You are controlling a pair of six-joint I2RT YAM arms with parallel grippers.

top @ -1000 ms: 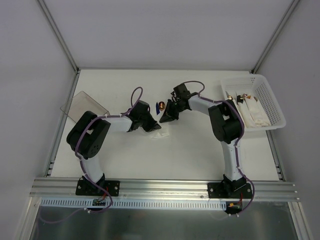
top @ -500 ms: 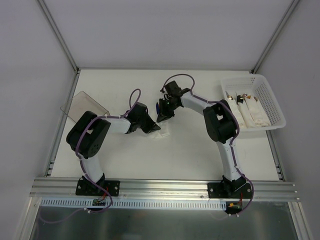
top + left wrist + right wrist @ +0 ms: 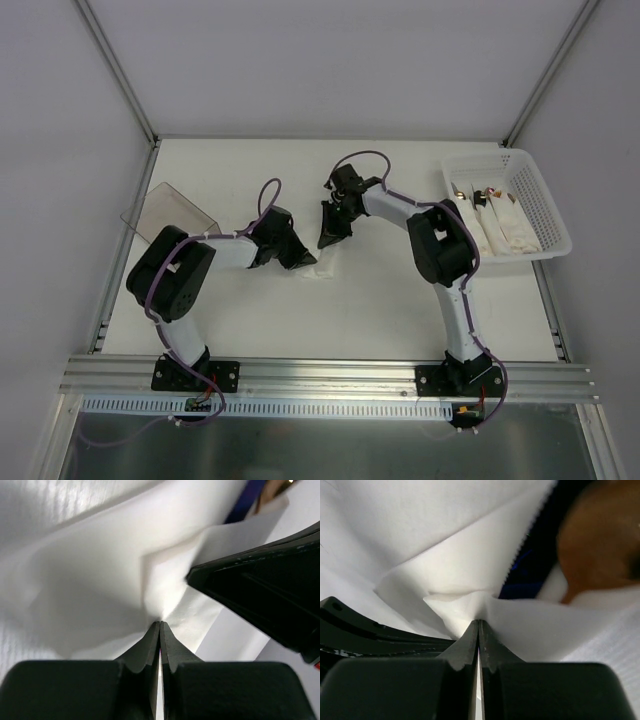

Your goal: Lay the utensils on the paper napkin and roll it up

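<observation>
- left gripper (image 3: 160, 624): jaws pinched shut on a paper napkin (image 3: 95, 590) fold
- right gripper (image 3: 478, 622): jaws clamped on the napkin's edge
- blurred brown utensil (image 3: 597, 545), probably a spoon, beside the fold

Two arms (image 3: 215, 248) (image 3: 400, 205); one napkin (image 3: 322, 268) at centre; one brown utensil (image 3: 600, 545); one clear container (image 3: 168, 210) at left; one white basket (image 3: 545, 205) upper right, holding about three wrapped rolls (image 3: 505, 228).

The paper napkin (image 3: 95, 585) is cut off by the frame past the left gripper (image 3: 160, 624). Up-right of the right gripper (image 3: 478, 622), a brown utensil (image 3: 597, 540) is blurred and cropped; a blue item (image 3: 532, 555) cannot be identified.
</observation>
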